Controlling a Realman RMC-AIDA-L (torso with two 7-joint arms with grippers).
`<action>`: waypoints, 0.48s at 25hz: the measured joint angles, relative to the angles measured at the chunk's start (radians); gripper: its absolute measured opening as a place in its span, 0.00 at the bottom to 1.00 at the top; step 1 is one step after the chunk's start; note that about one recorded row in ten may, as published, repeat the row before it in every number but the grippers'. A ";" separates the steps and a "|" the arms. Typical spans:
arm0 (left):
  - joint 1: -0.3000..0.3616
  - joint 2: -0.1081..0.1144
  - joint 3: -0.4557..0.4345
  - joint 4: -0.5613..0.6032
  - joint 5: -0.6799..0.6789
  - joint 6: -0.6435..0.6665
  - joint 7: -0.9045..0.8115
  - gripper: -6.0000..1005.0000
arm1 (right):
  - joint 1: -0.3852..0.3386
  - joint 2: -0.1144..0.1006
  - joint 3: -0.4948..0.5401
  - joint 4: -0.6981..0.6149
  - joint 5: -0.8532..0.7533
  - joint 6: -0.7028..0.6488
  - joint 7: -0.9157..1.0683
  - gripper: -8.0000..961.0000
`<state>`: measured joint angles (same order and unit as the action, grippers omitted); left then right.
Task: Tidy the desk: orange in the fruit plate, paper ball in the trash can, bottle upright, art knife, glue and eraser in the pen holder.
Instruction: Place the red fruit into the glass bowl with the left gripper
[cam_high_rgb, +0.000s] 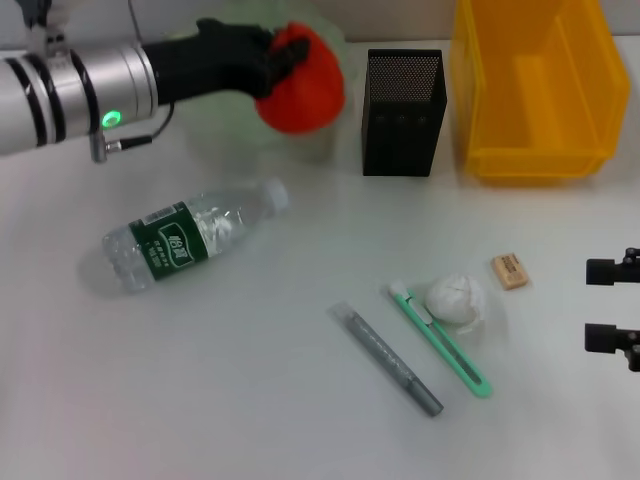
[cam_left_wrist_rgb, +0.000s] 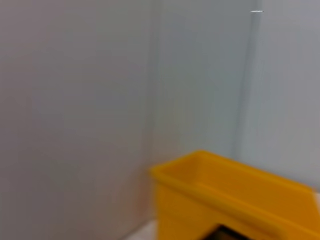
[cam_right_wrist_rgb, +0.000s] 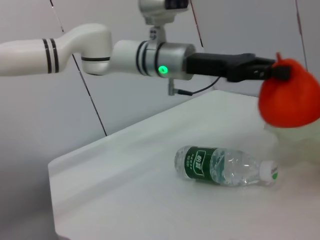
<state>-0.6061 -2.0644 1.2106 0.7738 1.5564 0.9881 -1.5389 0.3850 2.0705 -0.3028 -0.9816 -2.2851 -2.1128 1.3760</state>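
An orange (cam_high_rgb: 300, 85), bright red-orange and round, is held in the closed jaws of the left gripper (cam_high_rgb: 285, 55) above a pale, translucent fruit plate (cam_high_rgb: 300, 140) near the far edge of the desk (cam_high_rgb: 250, 400). The plate is largely hidden behind the orange and its outline is hard to make out. In the right wrist view the orange (cam_right_wrist_rgb: 290, 97) is seen just over the plate's rim (cam_right_wrist_rgb: 292, 142).

A clear plastic bottle (cam_high_rgb: 190, 240) is laid on its side toward the left edge of the desk, its white cap pointing toward the plate; a green label with white characters is wrapped around it, but the writing cannot be read.

A black mesh pen holder (cam_high_rgb: 403, 112) is stood at the far edge, with a yellow bin (cam_high_rgb: 535, 90) just beside it toward the far right corner.

Nearer the front, a grey glue stick (cam_high_rgb: 388, 360) and a green art knife (cam_high_rgb: 440, 338) are laid side by side, the knife touching a white paper ball (cam_high_rgb: 455, 300). A small tan eraser (cam_high_rgb: 510, 271) is set near the ball.

The right gripper (cam_high_rgb: 615, 305) is cut off at the right edge, its two fingers held apart around nothing.
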 joint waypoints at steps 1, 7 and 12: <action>-0.027 -0.003 0.000 -0.020 0.001 -0.075 -0.001 0.16 | 0.002 0.002 -0.001 0.000 0.001 0.001 0.000 0.83; -0.116 -0.009 0.004 -0.114 -0.005 -0.269 -0.001 0.16 | 0.012 0.006 -0.017 0.017 0.001 0.007 0.000 0.83; -0.181 -0.012 -0.005 -0.191 -0.008 -0.401 -0.003 0.16 | 0.018 0.006 -0.024 0.026 0.002 0.012 0.000 0.83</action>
<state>-0.7876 -2.0765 1.2055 0.5826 1.5484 0.5873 -1.5423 0.4029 2.0770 -0.3265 -0.9553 -2.2834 -2.1013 1.3759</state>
